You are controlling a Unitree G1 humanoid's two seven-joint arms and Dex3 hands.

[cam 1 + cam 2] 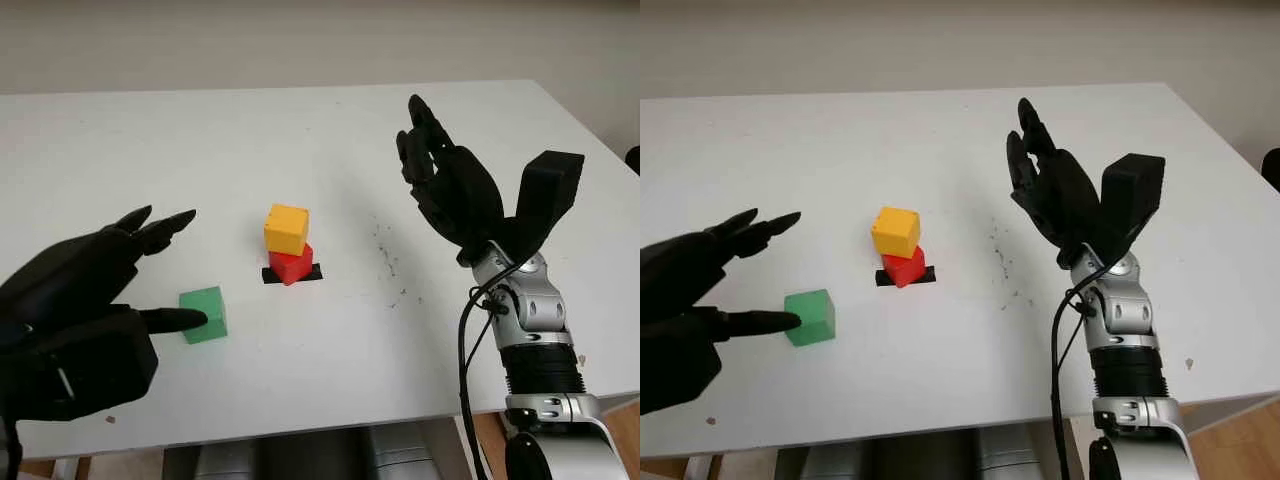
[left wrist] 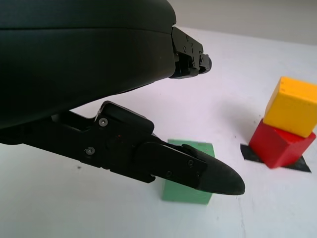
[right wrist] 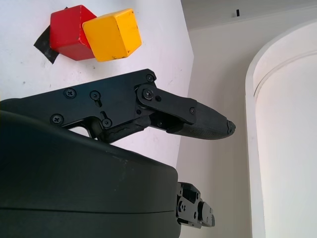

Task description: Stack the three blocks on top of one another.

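Two cubes stacked: yellow block [image 1: 287,228] on red block [image 1: 291,266]; green block [image 1: 204,313] beneath open left robot hand [image 1: 75,320]; right robot hand [image 1: 450,185] open, raised.

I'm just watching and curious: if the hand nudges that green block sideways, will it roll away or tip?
Probably neither. The green block is a cube sitting flat on the white table, so it should slide. It looks rigid. The left hand, open, has one fingertip in the air above it; a push may turn it.

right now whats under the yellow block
The yellow block sits on the red block, which rests on black tape; the tape's middle is covered.
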